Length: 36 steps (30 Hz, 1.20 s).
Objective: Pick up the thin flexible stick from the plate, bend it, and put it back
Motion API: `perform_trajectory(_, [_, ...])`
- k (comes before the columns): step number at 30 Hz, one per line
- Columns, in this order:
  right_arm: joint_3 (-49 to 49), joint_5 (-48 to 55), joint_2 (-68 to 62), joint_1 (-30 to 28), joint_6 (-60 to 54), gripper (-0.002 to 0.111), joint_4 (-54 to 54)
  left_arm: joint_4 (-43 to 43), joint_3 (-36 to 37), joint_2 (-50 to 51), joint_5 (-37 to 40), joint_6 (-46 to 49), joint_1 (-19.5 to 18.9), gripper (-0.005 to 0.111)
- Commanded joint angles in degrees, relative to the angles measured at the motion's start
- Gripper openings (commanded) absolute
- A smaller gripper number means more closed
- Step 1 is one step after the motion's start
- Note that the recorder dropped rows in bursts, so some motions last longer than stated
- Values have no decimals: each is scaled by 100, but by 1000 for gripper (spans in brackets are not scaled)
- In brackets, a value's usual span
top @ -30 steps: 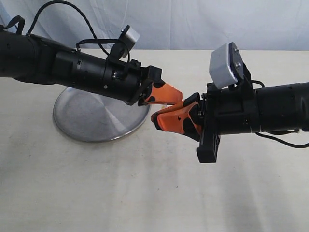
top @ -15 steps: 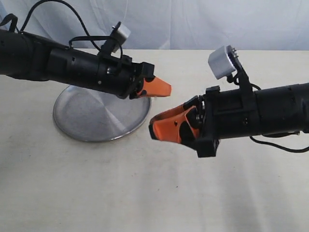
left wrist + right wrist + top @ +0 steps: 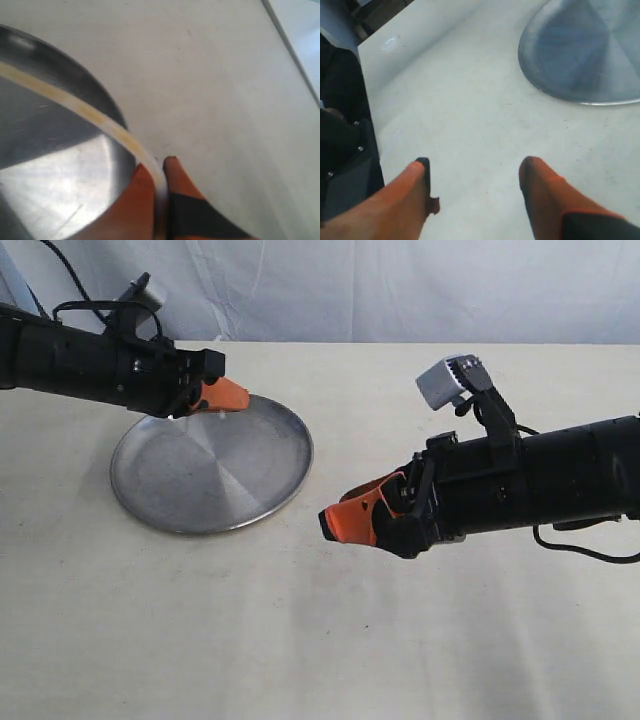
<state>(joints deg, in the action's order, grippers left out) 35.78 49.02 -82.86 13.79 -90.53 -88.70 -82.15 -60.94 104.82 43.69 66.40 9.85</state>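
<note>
The thin flexible stick (image 3: 75, 105) shows pale cream-yellow in the left wrist view, curving across above the silver plate (image 3: 55, 165). One end is pinched between the orange fingers of my left gripper (image 3: 159, 171), which is shut on it. In the exterior view that left gripper (image 3: 235, 397) hovers over the far rim of the plate (image 3: 205, 480); the stick is too thin to make out there. My right gripper (image 3: 335, 523) hangs over the table to the right of the plate. Its jaws stand wide apart around nothing (image 3: 475, 167).
The plate (image 3: 585, 55) lies ahead of the right gripper on a cream tabletop (image 3: 300, 640). A pale cloth backdrop (image 3: 400, 290) closes the far side. Black arm parts (image 3: 345, 150) fill one edge of the right wrist view.
The two grippers, close together near the plate's right rim a second ago, have parted. The left arm drew back left over the plate's far rim; the right gripper sank slightly.
</note>
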Motion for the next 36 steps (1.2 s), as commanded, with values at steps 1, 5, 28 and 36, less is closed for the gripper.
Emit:
perform_trajectory(1, [0, -136, 32, -2, 63, 53, 27, 281, -20, 0, -245, 20, -174, 0])
perform_trajectory(5, [0, -137, 32, -2, 125, 58, 27, 477, -20, 0, -339, 20, -188, 0])
perform_trajectory(28, [0, -160, 32, -2, 161, 59, 27, 1056, -20, 646, -325, -611, -167, 22])
perform_trajectory(36, [0, -93, 32, -2, 161, 59, 40, 1088, -20, 824, -105, -611, -167, 43])
